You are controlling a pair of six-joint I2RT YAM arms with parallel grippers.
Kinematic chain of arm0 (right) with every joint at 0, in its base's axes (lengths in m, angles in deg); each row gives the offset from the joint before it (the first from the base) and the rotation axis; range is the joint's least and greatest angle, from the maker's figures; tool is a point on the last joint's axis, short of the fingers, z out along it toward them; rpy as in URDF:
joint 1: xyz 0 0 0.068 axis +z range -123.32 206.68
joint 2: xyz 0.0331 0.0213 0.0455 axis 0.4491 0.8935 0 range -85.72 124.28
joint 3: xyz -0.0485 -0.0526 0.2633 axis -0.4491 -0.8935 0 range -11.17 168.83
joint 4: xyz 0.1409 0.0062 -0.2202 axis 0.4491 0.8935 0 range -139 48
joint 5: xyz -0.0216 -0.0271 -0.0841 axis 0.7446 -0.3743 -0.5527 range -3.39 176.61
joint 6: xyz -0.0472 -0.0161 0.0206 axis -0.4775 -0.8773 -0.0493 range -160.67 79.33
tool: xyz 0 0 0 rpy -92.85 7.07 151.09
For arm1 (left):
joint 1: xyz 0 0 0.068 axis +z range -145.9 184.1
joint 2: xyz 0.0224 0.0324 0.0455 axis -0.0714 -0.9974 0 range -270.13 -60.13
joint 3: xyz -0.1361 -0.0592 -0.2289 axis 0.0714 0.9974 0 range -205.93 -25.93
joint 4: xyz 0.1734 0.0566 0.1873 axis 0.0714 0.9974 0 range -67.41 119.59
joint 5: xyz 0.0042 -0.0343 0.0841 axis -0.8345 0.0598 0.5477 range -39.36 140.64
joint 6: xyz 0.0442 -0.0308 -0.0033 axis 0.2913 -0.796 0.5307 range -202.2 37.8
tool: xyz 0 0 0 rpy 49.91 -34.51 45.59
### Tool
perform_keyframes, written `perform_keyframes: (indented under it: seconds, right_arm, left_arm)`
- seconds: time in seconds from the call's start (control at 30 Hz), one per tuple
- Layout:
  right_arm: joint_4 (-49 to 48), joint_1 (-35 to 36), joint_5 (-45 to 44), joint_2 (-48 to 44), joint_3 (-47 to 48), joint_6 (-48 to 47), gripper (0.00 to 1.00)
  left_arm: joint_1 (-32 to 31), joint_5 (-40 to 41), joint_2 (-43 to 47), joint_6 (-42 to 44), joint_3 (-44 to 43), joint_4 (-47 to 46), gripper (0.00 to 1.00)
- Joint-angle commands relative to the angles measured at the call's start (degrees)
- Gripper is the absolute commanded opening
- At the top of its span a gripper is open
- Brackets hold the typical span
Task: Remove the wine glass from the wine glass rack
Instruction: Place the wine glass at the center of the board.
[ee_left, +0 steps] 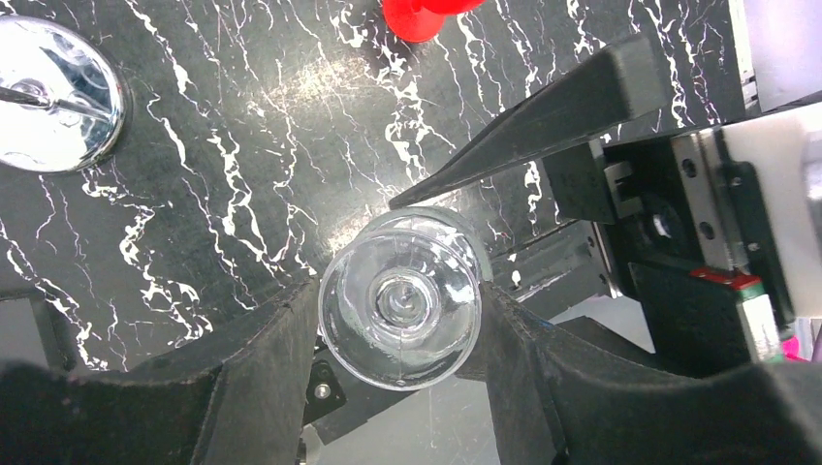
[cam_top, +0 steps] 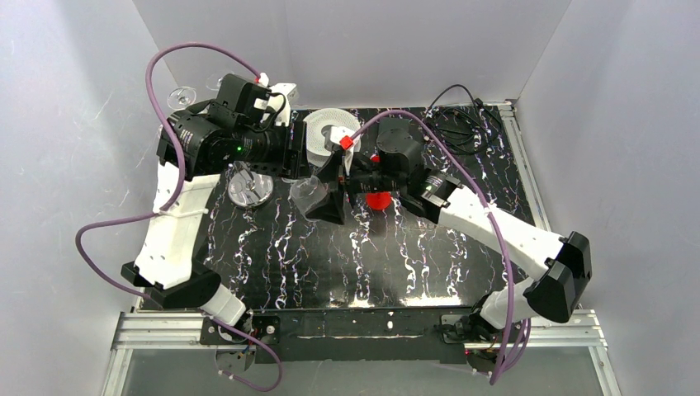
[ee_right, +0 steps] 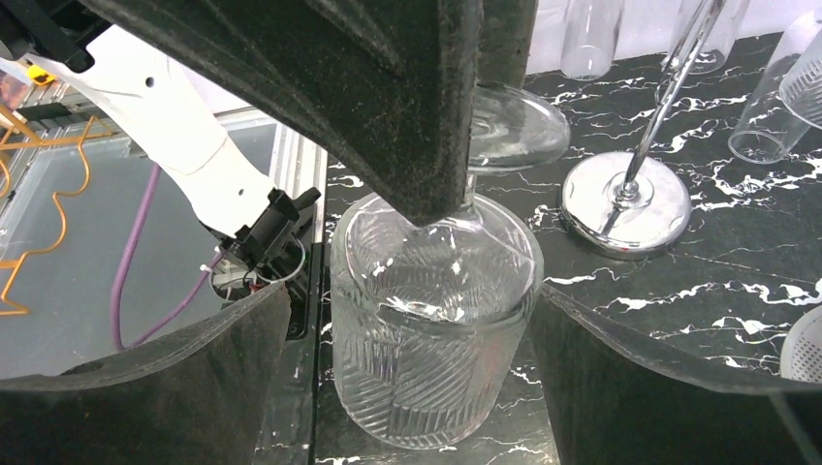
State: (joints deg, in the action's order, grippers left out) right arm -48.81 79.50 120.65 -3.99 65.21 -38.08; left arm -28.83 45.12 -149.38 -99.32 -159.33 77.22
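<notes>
The clear wine glass (ee_left: pixel 399 300) hangs bowl down above the tabletop, its round foot pinched between my left gripper's (ee_left: pixel 399 312) fingers. In the right wrist view its ribbed bowl (ee_right: pixel 431 329) sits between the wide-open fingers of my right gripper (ee_right: pixel 412 310), with a gap on the left side. The wine glass rack shows as a chrome disc base (cam_top: pixel 250 188) with a thin wire stem (ee_right: pixel 659 97), standing apart to the left of the glass (cam_top: pixel 309 194). Both grippers (cam_top: pixel 301 177) (cam_top: pixel 320 200) meet at the glass.
A white ribbed spool (cam_top: pixel 330 132) stands behind the grippers. A red object (cam_top: pixel 378 200) lies under the right arm. More clear glasses (ee_right: pixel 591 39) stand near the back wall. Black cables (cam_top: pixel 462 107) lie at the back right.
</notes>
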Motion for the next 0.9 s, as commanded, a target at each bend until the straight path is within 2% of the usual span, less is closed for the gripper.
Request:
perform_keyframes:
  seconds: [0.0,0.27,0.53,0.67,0.87]
  right_arm:
    - [-2.6,1.4,0.4,1.2,3.4,0.0,0.98]
    - [-4.7,2.1,0.9,2.4,3.8,4.0,0.95]
    - [-5.6,2.6,1.2,3.3,3.9,7.5,0.81]
    - [-6.4,2.6,1.5,3.8,4.2,10.1,0.69]
    - [-6.1,2.6,2.3,4.1,4.7,12.6,0.44]
  left_arm:
    - [-0.5,-3.0,0.1,-0.5,-2.3,24.4,0.29]
    - [-0.7,-2.6,0.6,-0.1,-1.7,24.2,0.29]
    - [-0.7,-2.7,0.6,-0.2,-2.0,24.2,0.29]
    - [-0.7,-2.4,0.8,-0.3,-2.4,24.2,0.29]
    - [-0.8,-2.2,1.1,-0.6,-2.5,24.2,0.29]
